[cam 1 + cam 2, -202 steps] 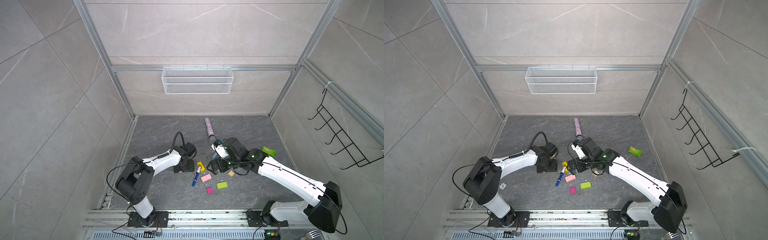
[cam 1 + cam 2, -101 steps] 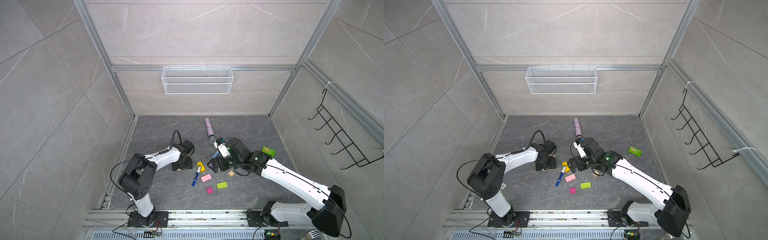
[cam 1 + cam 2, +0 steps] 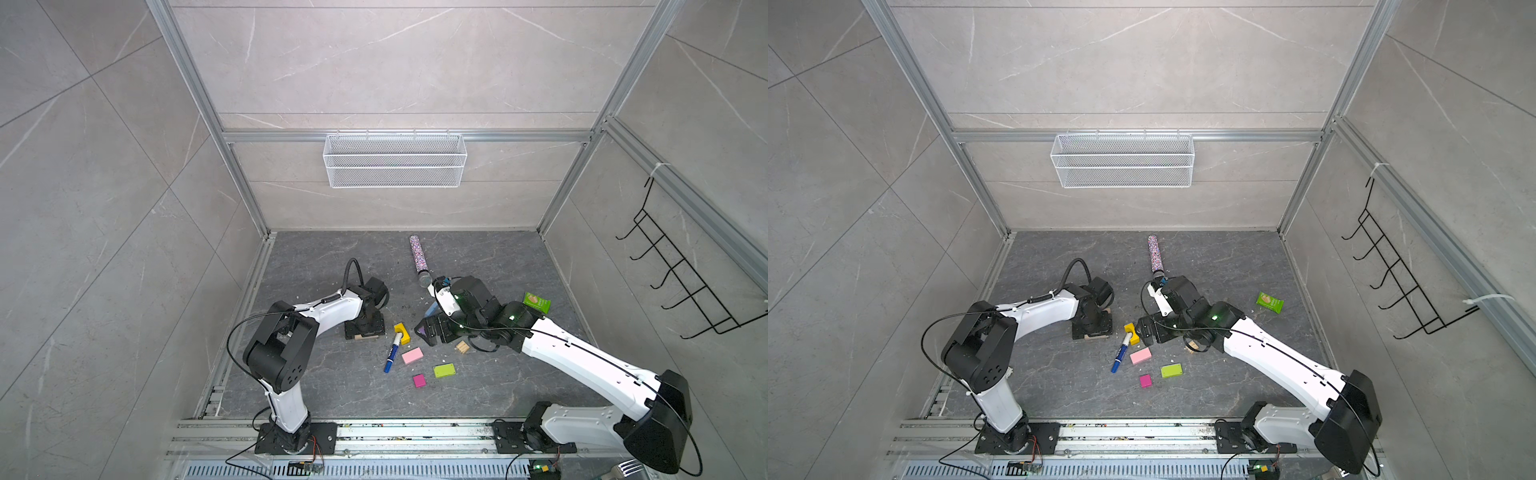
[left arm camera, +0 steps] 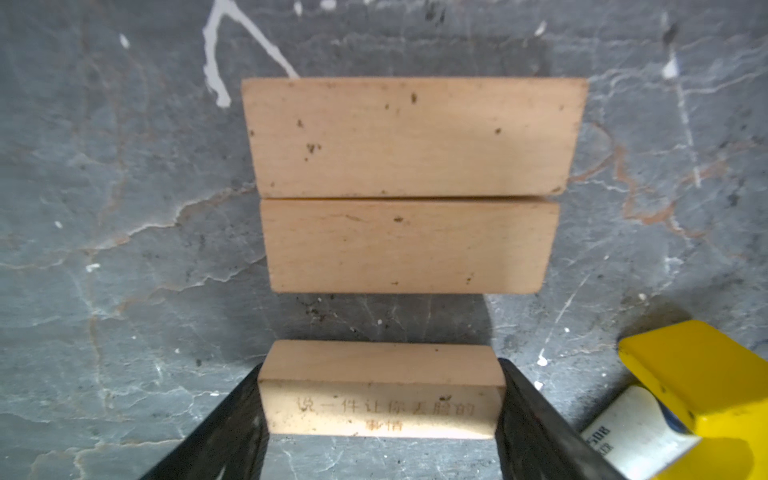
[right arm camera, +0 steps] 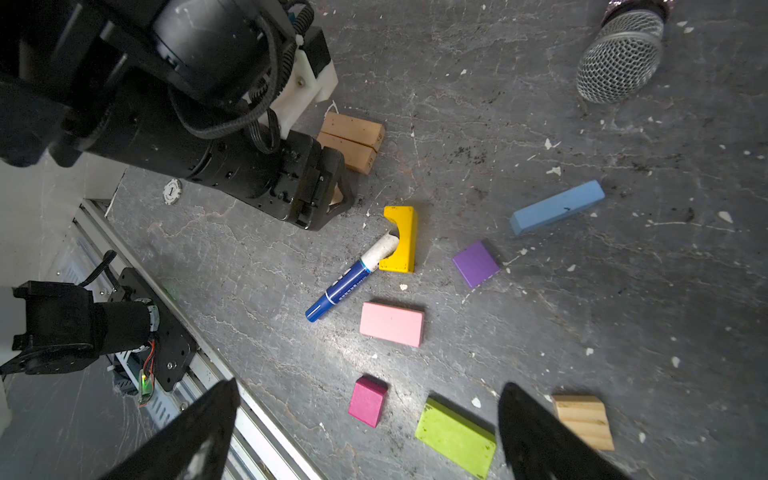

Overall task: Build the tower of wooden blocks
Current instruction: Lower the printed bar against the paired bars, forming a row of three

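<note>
My left gripper (image 4: 380,374) is shut on a tan bar (image 4: 380,409) with Chinese writing on it, one finger on each end. It holds the bar low over the floor, a small gap from two tan bars (image 4: 409,191) that lie side by side. In both top views this gripper (image 3: 363,328) hides most of them. My right gripper (image 5: 365,432) hangs open and holds nothing, above the magenta block (image 5: 368,401) and lime-green block (image 5: 455,436). Round about lie the pink block (image 5: 392,324), yellow arch (image 5: 401,239), purple block (image 5: 476,264), light-blue bar (image 5: 557,206) and tan cube (image 5: 584,422).
A blue-and-white marker pen (image 5: 349,282) lies with its tip in the yellow arch. The glittery tube (image 3: 417,257) lies toward the back wall, and a green packet (image 3: 537,301) lies at the right. A metal rail (image 3: 332,432) runs along the front edge.
The left arm has shifted slightly and its gripper sits a little lower beside the tan bars. The right arm has barely moved, and the loose blocks lie where they were.
</note>
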Action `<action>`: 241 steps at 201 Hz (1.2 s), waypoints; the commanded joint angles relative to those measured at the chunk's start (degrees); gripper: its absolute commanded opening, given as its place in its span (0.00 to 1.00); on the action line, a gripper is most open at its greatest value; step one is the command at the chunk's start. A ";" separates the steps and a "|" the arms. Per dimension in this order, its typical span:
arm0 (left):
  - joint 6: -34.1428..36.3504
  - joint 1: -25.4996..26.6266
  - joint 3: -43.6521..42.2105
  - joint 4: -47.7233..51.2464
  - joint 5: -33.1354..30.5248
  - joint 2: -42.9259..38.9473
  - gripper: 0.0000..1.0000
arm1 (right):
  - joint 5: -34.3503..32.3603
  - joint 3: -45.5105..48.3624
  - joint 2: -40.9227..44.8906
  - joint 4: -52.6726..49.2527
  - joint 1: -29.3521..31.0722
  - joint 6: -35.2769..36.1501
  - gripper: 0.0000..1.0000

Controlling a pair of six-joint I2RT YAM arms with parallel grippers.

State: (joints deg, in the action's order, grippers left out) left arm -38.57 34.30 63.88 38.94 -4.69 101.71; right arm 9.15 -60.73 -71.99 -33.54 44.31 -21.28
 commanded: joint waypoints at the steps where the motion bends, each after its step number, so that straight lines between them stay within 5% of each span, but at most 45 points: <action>1: 1.04 -0.05 2.11 1.00 -1.71 1.35 0.66 | -0.75 0.08 0.45 0.53 -0.18 -0.78 0.99; 241: 0.86 -0.10 5.12 1.33 -2.35 4.96 0.66 | 0.15 0.00 0.18 0.20 -0.15 -0.52 0.99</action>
State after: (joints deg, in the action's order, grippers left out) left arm -37.91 34.30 67.66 39.33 -6.96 105.65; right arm 9.21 -60.73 -71.99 -33.54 44.31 -21.28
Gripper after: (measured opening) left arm 0.762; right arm 0.990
